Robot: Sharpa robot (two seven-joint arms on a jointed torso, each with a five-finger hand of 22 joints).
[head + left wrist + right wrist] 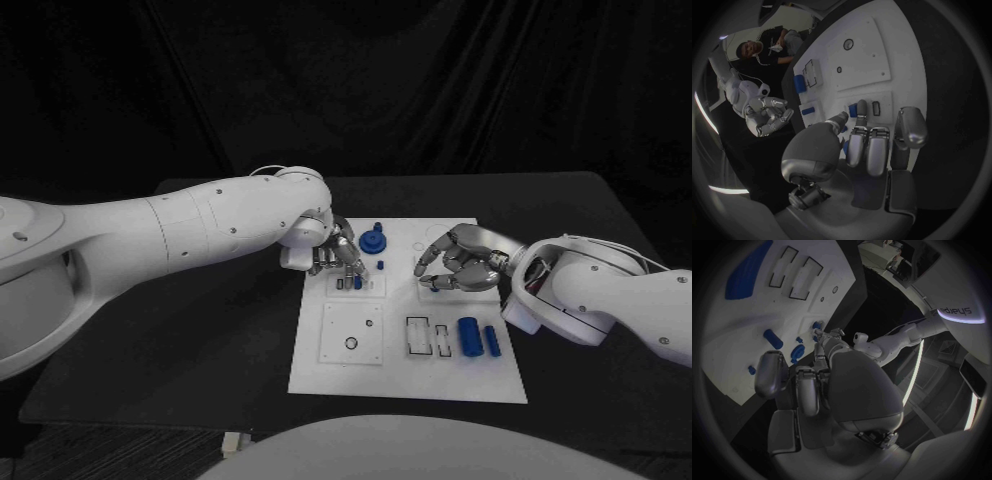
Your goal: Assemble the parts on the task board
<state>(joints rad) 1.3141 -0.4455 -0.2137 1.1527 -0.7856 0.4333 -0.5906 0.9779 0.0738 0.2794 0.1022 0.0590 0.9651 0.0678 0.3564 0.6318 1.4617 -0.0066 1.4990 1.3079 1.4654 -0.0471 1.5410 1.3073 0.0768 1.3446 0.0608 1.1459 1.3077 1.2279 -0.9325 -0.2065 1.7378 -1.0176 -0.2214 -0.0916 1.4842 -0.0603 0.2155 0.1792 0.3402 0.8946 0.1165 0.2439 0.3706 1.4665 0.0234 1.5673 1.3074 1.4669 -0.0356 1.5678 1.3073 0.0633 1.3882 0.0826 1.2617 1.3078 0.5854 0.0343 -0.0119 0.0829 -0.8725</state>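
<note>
The white task board [411,375] lies mid-table. My left hand [335,252] reaches over its upper left corner. In the left wrist view the thumb and a fingertip [861,106] pinch a small blue part [852,110] standing in a recess beside an empty slot [876,108]. A blue gear-like part [374,240] stands just right of that hand, with a small blue peg [379,265] below it. My right hand [459,262] hovers over the board's upper right, fingers loosely bent and holding nothing. A blue cylinder [467,335] and a blue bar [492,340] lie at the board's right edge.
Two rectangular slots [428,337] sit left of the cylinder, and a square plate with a ring hole [351,343] fills the board's lower left. Bare black table [188,340] surrounds the board. The right wrist view shows several small blue parts [773,338] near the fingers.
</note>
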